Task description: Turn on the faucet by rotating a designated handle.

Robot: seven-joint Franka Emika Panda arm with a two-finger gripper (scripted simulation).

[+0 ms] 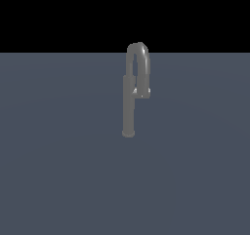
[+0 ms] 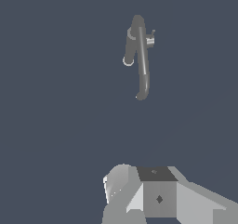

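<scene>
Exterior view, L to R: faucet (image 1: 129, 107) stands upright just right of centre on the flat grey floor (image 1: 58, 156), pale handle (image 1: 142, 93) poking out by spout's short leg; gripper (image 2: 139, 195) not in view, jaw state can't tell.

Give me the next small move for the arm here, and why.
Probably advance the gripper toward the handle. In the wrist view the faucet stands well apart from the gripper, nothing touching, and the exterior view shows no arm near it. Whether the fingers are open cannot be told.
</scene>
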